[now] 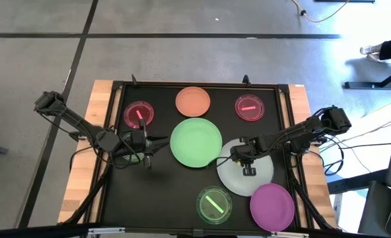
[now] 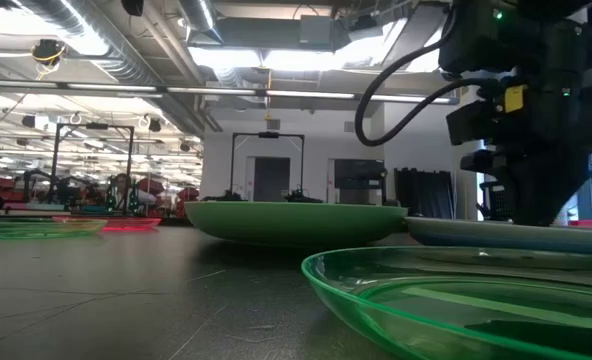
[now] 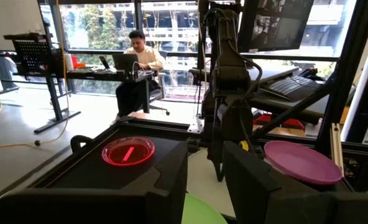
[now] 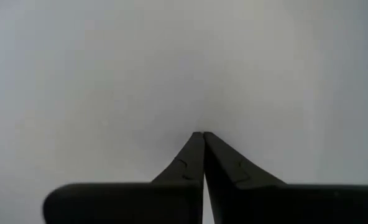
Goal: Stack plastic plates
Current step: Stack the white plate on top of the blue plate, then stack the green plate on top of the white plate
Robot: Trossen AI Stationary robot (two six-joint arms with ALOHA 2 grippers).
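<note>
Black mat [image 1: 159, 178] on wood table [image 1: 83, 165]; person [image 3: 137, 59] at desk bkgd.

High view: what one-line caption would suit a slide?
Right pincer shut over the whitish plate; left pincer beside the large green plate.

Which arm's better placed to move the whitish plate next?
Right, probably. The right gripper is down over the whitish plate, fingers shut. The left gripper sits over a small green dish, farther away.
</note>
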